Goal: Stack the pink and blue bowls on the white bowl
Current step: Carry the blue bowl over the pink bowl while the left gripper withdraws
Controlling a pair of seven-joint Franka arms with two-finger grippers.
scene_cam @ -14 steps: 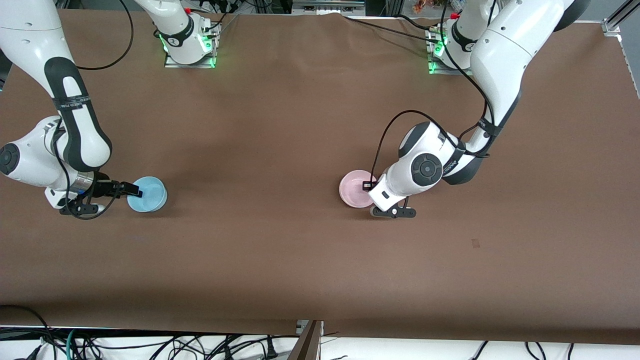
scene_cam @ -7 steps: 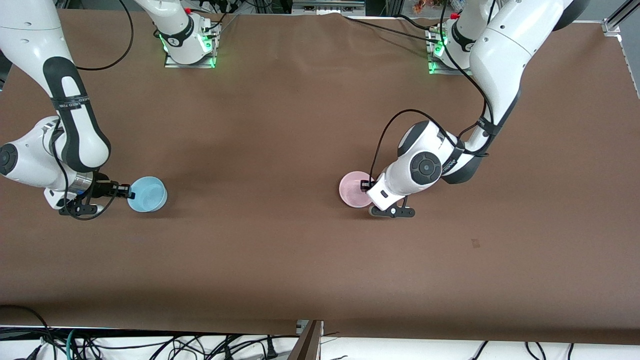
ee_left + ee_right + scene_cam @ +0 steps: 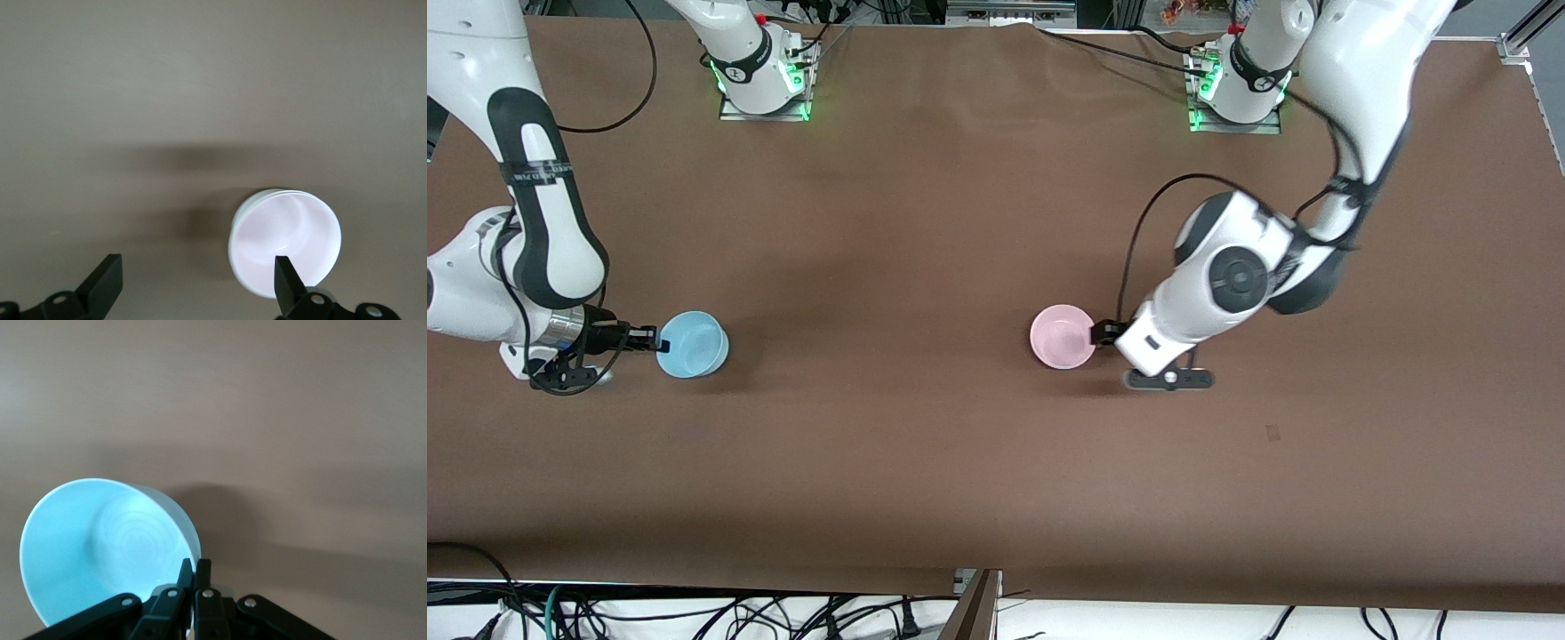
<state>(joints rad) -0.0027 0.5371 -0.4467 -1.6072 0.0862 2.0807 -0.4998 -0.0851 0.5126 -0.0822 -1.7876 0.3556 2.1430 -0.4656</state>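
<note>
Currently the pink bowl [image 3: 1063,336] sat upright on the brown table [image 3: 925,444], toward the left arm's end but not far from the middle, mouth up and nothing in it. Left pincer [image 3: 1104,333] was just beside it on the left arm's side, fingers spread wide; in the left wrist view the pink bowl [image 3: 285,251] showed with one finger [image 3: 288,283] over its rim edge and the second finger [image 3: 103,287] well apart from it, so nothing was gripped. Whether that finger touched the rim, I could not tell. Blue bowl [image 3: 692,344] was at the right arm's end of the table, well apart from the pink one and about as near to the front camera. Right pincer [image 3: 660,344] was at its rim on the right arm's side, fingers pressed together on the wall; the right wrist view showed the blue bowl [image 3: 100,547] tilted with its mouth turned partly sideways, and the right pincer [image 3: 193,577] clamped on the rim, one finger inside and one outside. Blue bowl cast a shadow on the cloth beside it. Whether its base touched the table I could not tell. No white bowl showed in any view. Both arm bases stood at the table edge farthest from the front camera, green lights on.
</note>
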